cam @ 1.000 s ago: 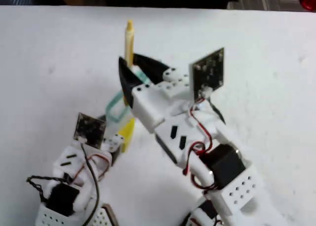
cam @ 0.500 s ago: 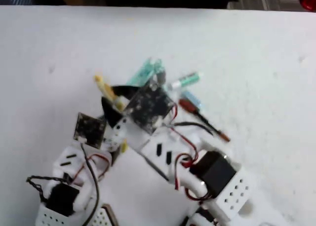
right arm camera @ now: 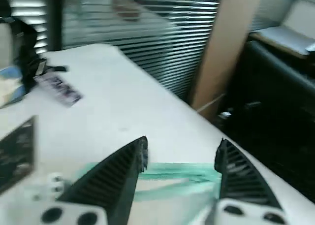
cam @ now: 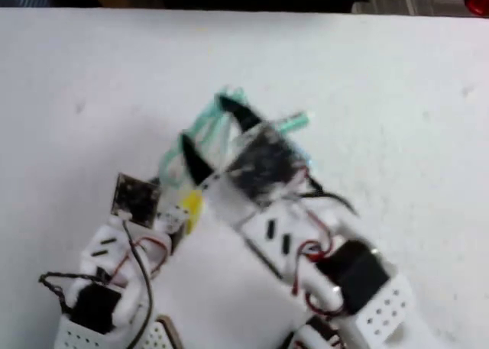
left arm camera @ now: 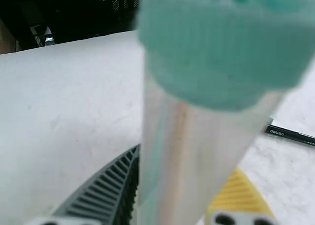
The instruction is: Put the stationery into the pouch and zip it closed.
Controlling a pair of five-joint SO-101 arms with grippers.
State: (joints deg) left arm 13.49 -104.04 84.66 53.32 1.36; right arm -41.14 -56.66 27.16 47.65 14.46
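On my high feed the clear plastic pouch with a teal zip band [cam: 210, 131] is near the middle of the white counter [cam: 84, 74], caught between my two arms. The left claw [cam: 187, 204] comes in from the near left and is closed on the pouch's near end. On the left wrist camera I see the clear plastic pinched between a grey ribbed finger [left arm camera: 106, 195] and a yellow finger [left arm camera: 238, 195], with the teal band at the end away from the claw.

The right claw [cam: 202, 118] reaches in from the near right and stands wide open with nothing in its grip. Its two black ribbed fingers [right arm camera: 118, 178] sit one on each side of the teal band at the pouch's far end. I cannot tell whether either finger touches the pouch.

A thin pen with a teal cap [cam: 289, 122] lies on the counter just right of the right claw, partly hidden by that arm. A slim black pen [left arm camera: 290, 134] lies flat on the counter beyond the pouch, apart from it.
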